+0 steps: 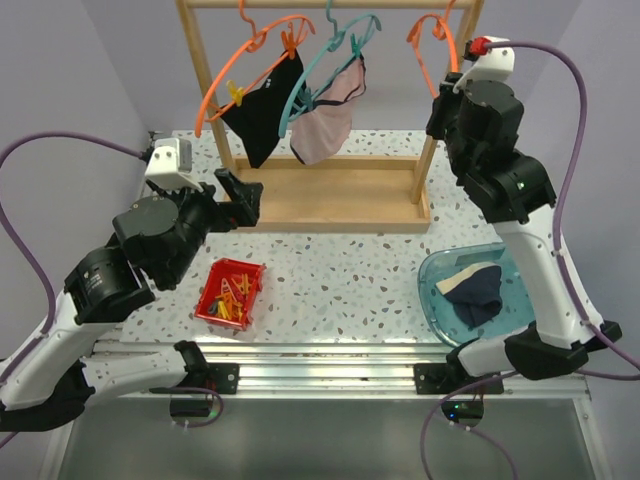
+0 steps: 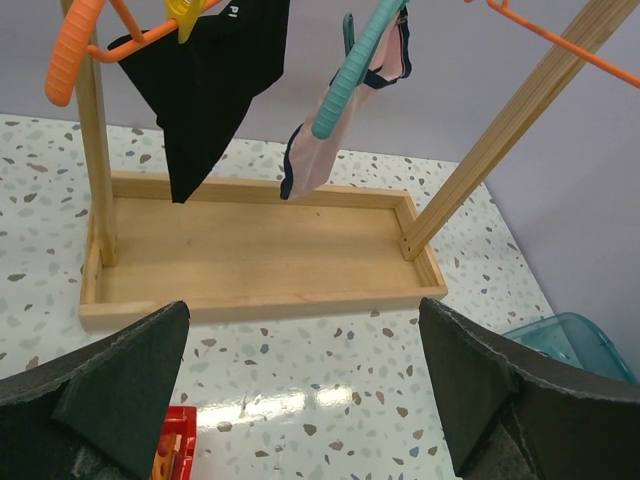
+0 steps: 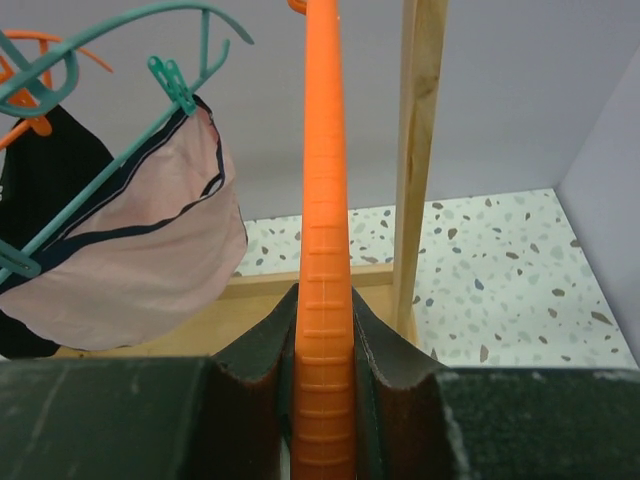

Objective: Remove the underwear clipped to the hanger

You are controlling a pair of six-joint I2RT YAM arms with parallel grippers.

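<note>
Right wrist shows right pincer (image 3: 322, 335) clamped on orange hanger (image 3: 323, 150); left pincer (image 2: 300, 335) apart.

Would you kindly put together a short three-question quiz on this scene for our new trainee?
1. How many briefs hang clipped on the wooden rack?
2. True or false: the navy fabric briefs with beige lining lie in the translucent blue plastic tray.
3. What is the right hand clamped on? A) that tray; B) the bare orange plastic hanger; C) the rack's post.
Key: 1, two: the black fabric briefs and the dusty pink fabric briefs with dark trim. 2, true. 3, B.
</note>
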